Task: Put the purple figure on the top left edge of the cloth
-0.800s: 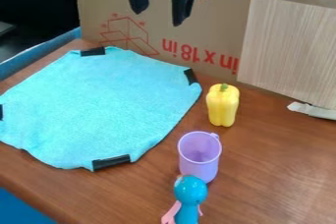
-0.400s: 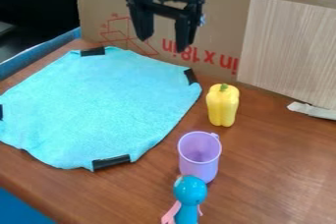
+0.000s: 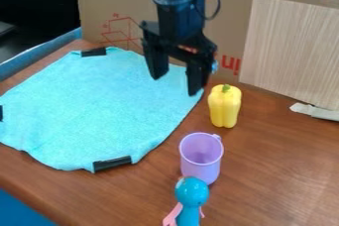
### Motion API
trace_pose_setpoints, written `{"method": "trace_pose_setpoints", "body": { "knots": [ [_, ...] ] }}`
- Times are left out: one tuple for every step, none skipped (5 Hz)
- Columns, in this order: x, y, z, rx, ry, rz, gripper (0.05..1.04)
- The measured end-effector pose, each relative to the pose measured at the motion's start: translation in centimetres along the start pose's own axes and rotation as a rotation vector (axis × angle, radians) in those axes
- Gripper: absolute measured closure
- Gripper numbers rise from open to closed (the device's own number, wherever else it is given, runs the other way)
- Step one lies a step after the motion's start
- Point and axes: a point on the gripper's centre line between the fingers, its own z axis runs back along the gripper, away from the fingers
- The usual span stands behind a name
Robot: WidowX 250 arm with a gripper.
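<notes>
The black two-finger claw (image 3: 175, 85) hangs over the far right part of the light-blue fabric cloth (image 3: 92, 106), its fingers spread wide with nothing between them. The small figure with a round blue head, blue body and pink arms (image 3: 192, 193) stands on the brown wooden tabletop (image 3: 278, 170) at the near edge of the view, off the cloth and to its right. Just beyond it is a light-purple plastic cup (image 3: 200, 163); farther back, a yellow toy bell pepper (image 3: 225, 107) stands upright. Black tape strips (image 3: 112, 164) lie along the cloth's edge.
</notes>
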Motion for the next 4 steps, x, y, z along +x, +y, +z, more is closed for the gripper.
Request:
{"method": "trace_pose_setpoints", "body": {
  "knots": [
    [-1.5, -1.6, -1.5, -0.028, 0.032, -0.057, 0.083],
    [-2.4, -2.6, -1.9, -0.042, 0.044, -0.107, 0.083],
    [-3.2, -3.1, -2.5, -0.049, 0.048, -0.134, 0.083],
    [-3.5, -3.4, -3.3, -0.046, 0.064, -0.156, 0.083]
  ]
}}
